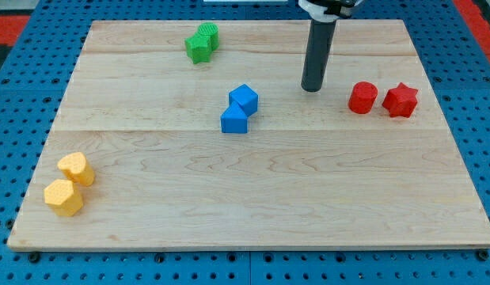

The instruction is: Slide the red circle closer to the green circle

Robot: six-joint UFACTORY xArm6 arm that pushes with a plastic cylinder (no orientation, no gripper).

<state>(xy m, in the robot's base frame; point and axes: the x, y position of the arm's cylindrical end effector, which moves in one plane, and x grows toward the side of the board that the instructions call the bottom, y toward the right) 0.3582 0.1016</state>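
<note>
The red circle (362,97) sits at the view's right on the wooden board (252,198), with a red star (400,100) just to its right. Two green blocks stand touching at the view's top left of centre: one (207,36) behind, one (199,50) in front; which is the circle I cannot tell. My tip (312,89) rests on the board to the left of the red circle, a short gap apart, and far right of the green blocks.
Two blue blocks touch near the middle, a cube (244,98) and a wedge-like one (234,119). Two yellow blocks (76,168) (63,197) sit at the view's bottom left. Blue pegboard surrounds the board.
</note>
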